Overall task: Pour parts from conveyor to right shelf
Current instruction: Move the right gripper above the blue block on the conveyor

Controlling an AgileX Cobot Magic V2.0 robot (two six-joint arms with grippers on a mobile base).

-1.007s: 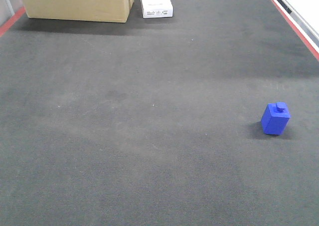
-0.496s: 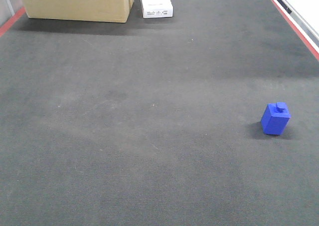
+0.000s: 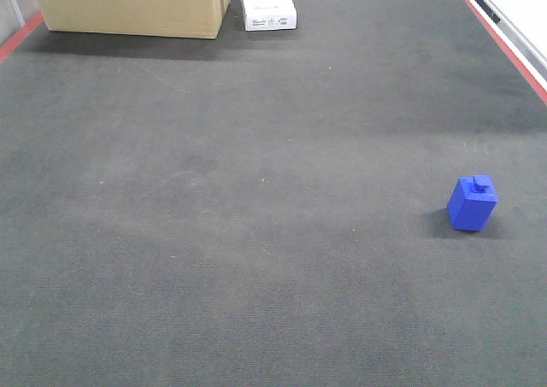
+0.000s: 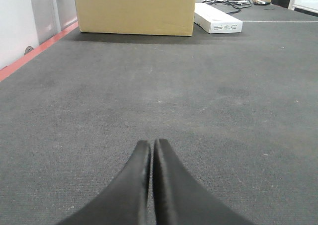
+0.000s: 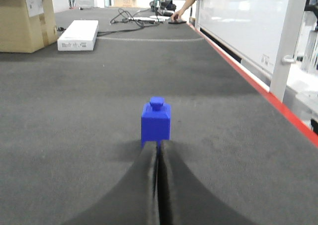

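The right gripper (image 5: pixel 158 150), clenched empty, points at the block (image 5: pixel 156 121) mid-frame; it should spread wide first, then straddle it squarely. The left gripper (image 4: pixel 150 144) is also clenched.

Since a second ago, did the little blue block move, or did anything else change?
Nothing visibly changed. The blue block stands in the same spot on the conveyor, upright with its stub on top. The cardboard box and the white box at the far end have not shifted either.
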